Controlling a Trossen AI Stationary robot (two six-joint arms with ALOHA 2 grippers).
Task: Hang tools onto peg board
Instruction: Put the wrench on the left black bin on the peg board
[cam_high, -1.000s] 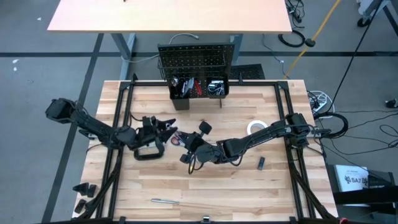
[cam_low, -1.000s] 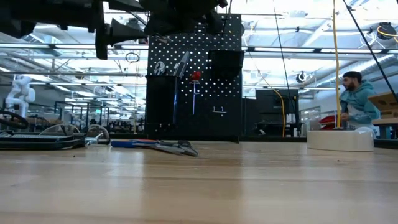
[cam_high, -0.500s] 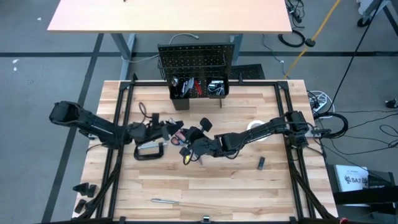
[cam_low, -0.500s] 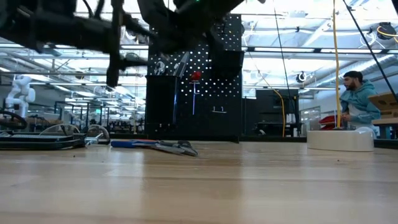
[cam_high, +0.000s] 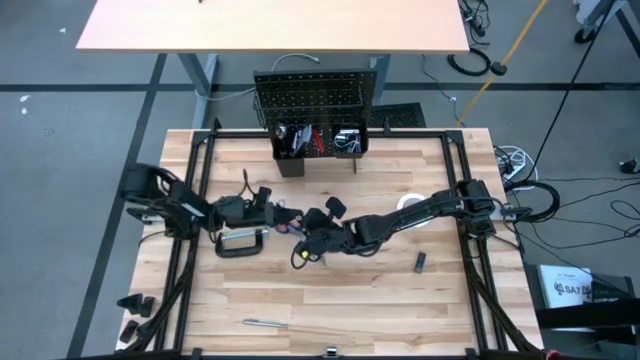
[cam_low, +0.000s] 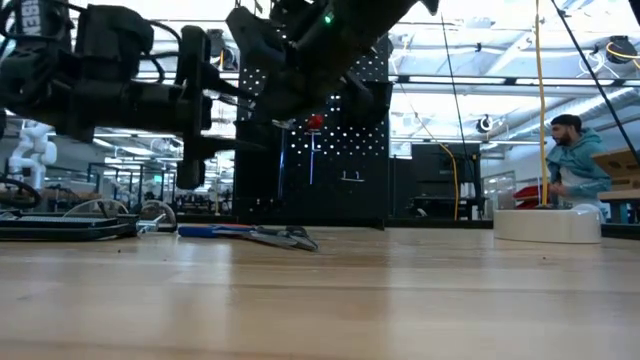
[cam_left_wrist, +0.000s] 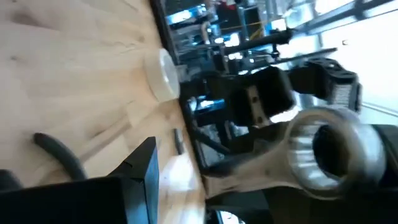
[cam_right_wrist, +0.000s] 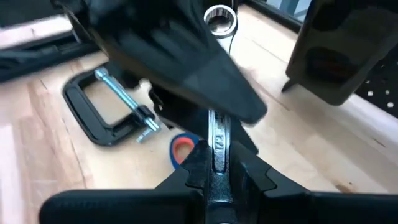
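My right gripper (cam_right_wrist: 217, 163) is shut on a steel ratchet wrench (cam_right_wrist: 217, 134) above the middle of the table, in front of the black peg board (cam_high: 315, 98). The wrench's ring end (cam_left_wrist: 329, 149) reaches to my left gripper (cam_high: 272, 213). That gripper stands open and level, one finger (cam_right_wrist: 180, 59) crossing in front of the shaft. Whether it touches the wrench, I cannot tell. A black C-clamp (cam_high: 240, 243) lies flat on the table under the left gripper. Red-and-blue-handled tools (cam_low: 265, 236) lie beside it. My right gripper pinches the wrench's shaft (cam_right_wrist: 217, 142) between its two fingers, with the fingers lying along the shaft. The gripper comes from the table's right and slants downward. The wrench is lifted clear of the table, its ring end (cam_right_wrist: 219, 18) pointing away from the gripper toward my left gripper.
Black bins (cam_high: 320, 140) with tools in them sit at the peg board's foot. A white tape roll (cam_high: 412, 205) lies right of centre, with a small dark bit (cam_high: 420, 262) near it. A thin metal piece (cam_high: 265, 323) lies by the near edge. A person (cam_low: 572, 160) is in the room beyond.
My left gripper has come down from above, rolled about its own axis and now lies level at the wrench's ring end, staying open. My right gripper has sunk a little and tipped, keeping hold of the wrench.
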